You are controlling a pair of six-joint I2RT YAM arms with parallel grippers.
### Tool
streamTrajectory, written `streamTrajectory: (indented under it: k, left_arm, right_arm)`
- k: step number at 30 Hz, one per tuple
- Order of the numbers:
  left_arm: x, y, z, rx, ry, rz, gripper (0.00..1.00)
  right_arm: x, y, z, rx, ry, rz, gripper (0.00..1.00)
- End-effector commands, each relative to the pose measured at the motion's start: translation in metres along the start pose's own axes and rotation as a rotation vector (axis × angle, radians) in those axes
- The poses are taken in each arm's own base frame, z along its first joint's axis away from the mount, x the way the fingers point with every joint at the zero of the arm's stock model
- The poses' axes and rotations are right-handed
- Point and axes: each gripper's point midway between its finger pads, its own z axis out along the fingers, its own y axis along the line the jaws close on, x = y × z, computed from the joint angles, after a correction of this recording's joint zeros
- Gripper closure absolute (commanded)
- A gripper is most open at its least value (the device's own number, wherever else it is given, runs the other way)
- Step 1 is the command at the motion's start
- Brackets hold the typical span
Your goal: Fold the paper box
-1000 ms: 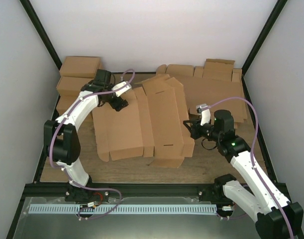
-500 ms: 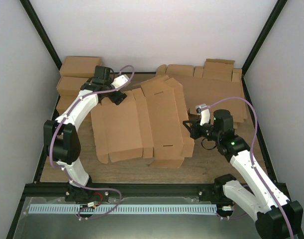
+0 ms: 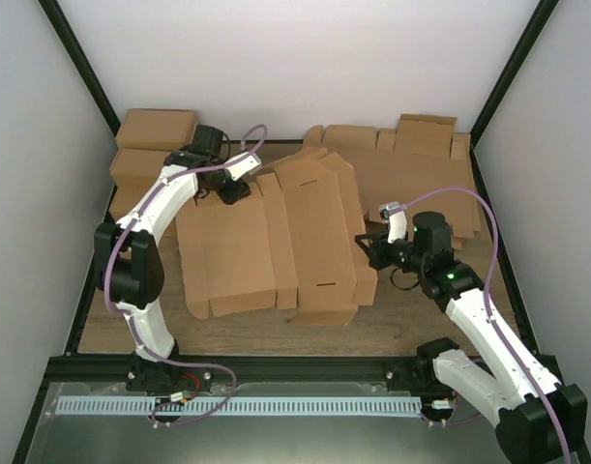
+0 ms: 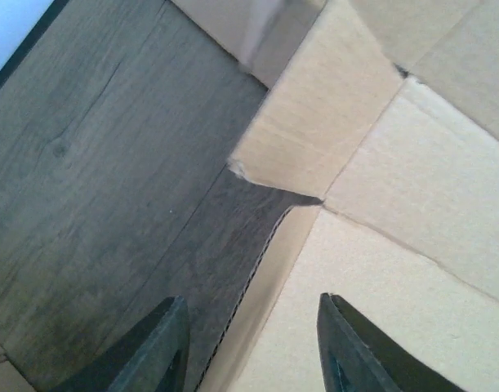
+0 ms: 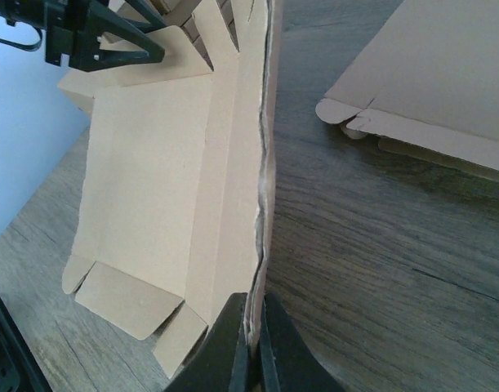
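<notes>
- Closing my left gripper (image 3: 232,190) at the far-left corner of the paper box (image 3: 276,242) is the change. A second ago it hung by the far edge of the box's left panel, a little nearer to me. Now it still sits at that panel's far edge, with the elbow swung in towards the box.
- My left fingers (image 4: 163,347) have drawn in from a wider spread, yet they stand clearly apart. The corrugated edge of the left panel runs up between them, a little off the wood. I see no pad touching it, so that side has hold of nothing.
- My right gripper (image 3: 372,248) has not shifted since the earlier frames. It is pinched tight on the box's right edge, with the thin cardboard squeezed between its fingertips.
- The box lies opened out on the middle of the table (image 3: 421,309), its right side held up well off the wood. Its outline is almost where it was before.
- Beyond its far-right corner lies the sheaf of flat cardboard blanks (image 3: 421,164). Beyond its far-left corner stand the stacked brown boxes (image 3: 155,130).
- I judge the folding hardly begun, since no wall stands up yet. With the right edge pinned and the left edge lined up between my fingers, closing there should give me a hold on both sides.
</notes>
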Motion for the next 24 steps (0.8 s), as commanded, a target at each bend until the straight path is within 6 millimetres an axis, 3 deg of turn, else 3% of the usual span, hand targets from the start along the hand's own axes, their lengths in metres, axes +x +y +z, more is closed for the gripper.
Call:
streamTrajectory:
  k: [1,6,9,17,22,24]
  left_arm:
    - [-0.018,-0.023,-0.025,0.038,-0.057,0.006,0.63]
    - [-0.029,-0.043,-0.049,0.032,-0.082,0.011,0.89]
    - [-0.035,-0.053,-0.066,0.007,-0.101,0.023,0.96]
    - [-0.046,-0.093,-0.11,-0.098,-0.125,0.09,0.96]
    - [-0.045,-0.107,-0.136,-0.16,-0.139,0.113,0.96]
    - [-0.043,-0.106,-0.143,-0.195,-0.159,0.117,0.87]
  right_arm:
    - [-0.018,0.006,-0.005,0.005,-0.043,-0.028,0.99]
    - [-0.013,0.0,-0.002,0.022,-0.043,-0.011,0.99]
    - [-0.011,-0.003,0.0,0.029,-0.041,-0.002,0.99]
    - [-0.004,-0.007,0.004,0.026,-0.056,0.016,0.99]
    - [0.003,-0.011,0.008,0.033,-0.05,0.029,0.99]
    - [0.004,-0.013,0.008,0.038,-0.052,0.03,0.99]
